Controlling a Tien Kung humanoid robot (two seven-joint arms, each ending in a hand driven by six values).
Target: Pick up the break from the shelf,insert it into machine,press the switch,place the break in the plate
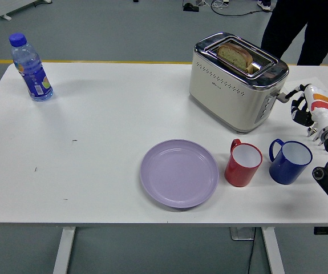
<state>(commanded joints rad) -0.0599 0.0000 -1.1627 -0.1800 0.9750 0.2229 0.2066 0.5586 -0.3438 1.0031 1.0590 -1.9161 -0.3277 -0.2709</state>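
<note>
A slice of brown bread sits in the slot of the cream and chrome toaster, its top just above the rim. The toaster's side lever faces right. My right hand is at that lever, one fingertip pressing it down, fingers relaxed and holding nothing. The lilac plate lies bare near the front of the table. My left hand is out of view.
A red mug and a blue mug stand between the plate and my right arm. A blue-capped water bottle stands at the far left. A person in dark trousers stands behind the toaster.
</note>
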